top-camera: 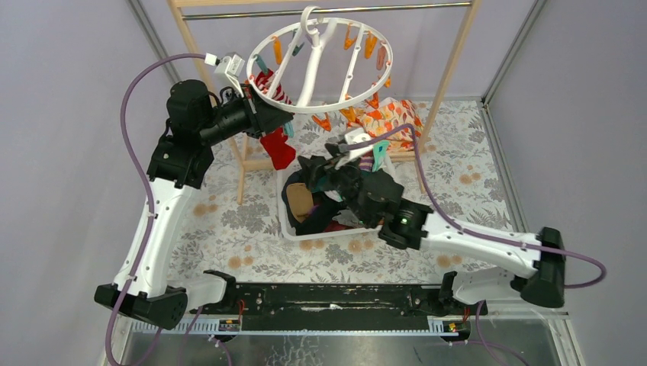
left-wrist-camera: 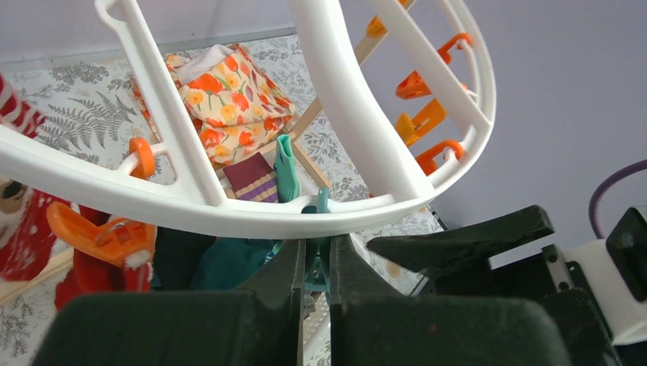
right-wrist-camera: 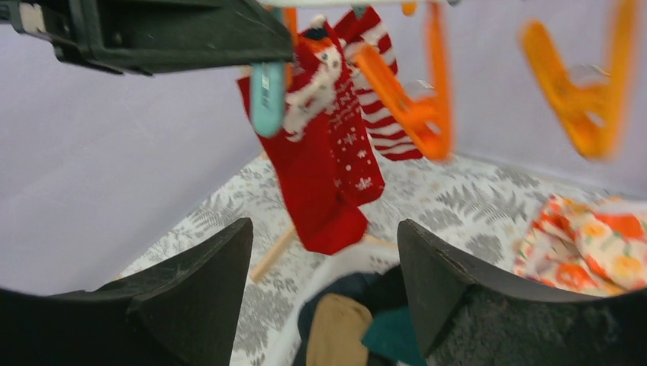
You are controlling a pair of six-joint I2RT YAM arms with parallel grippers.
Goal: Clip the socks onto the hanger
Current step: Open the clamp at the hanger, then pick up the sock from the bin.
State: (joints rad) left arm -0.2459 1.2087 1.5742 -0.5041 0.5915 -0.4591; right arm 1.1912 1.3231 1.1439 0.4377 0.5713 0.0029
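Top external: from above and behind the arm bases, we look down over the whole counter (top-camera: 229, 229). Left wrist: we sit close against the hanger (left-wrist-camera: 229, 206) rim, facing across it past the jaws. Right wrist: we look low and outward. All three views share the red sock (right-wrist-camera: 328, 175) and the orange-print cloth (right-wrist-camera: 587, 244).

no readable text, labels or numbers

The teal plastic clip (left-wrist-camera: 314, 268) is mostly hidden inside the closed left gripper (left-wrist-camera: 319, 255). The white plastic round hanger (left-wrist-camera: 191, 206) is cut off at the top. In the right wrist view, the orange plastic clips (right-wrist-camera: 584, 107) are blurred.
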